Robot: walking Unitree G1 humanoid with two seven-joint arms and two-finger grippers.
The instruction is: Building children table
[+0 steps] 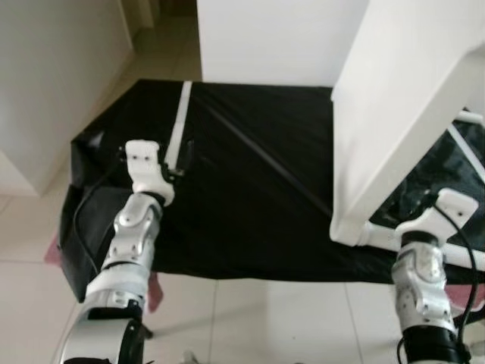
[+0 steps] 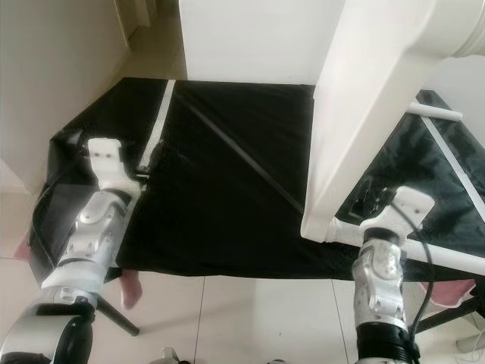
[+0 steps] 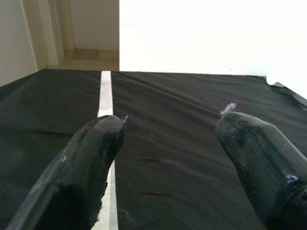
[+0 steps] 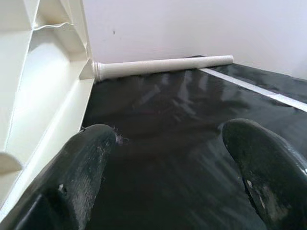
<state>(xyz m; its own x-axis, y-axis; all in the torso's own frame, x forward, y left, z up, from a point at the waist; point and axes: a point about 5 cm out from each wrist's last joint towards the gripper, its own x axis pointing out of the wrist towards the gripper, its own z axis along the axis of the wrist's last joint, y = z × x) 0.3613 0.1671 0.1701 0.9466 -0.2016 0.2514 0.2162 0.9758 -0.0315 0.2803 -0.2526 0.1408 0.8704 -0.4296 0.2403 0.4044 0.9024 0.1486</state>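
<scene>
Large white plastic children's tabletop stands tilted on the black-clothed counter — right side. Left gripper and right gripper hover above the cloth, jaws spread, holding nothing.

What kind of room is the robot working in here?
Probably a home: pale tiled floor, plain white walls, and a work surface draped in black cloth bearing a white plastic tabletop and its tube legs.

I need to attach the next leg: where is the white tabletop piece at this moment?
In the eye views, the white tabletop stands tilted on the black cloth, on the robot's right, near the right gripper.
</scene>
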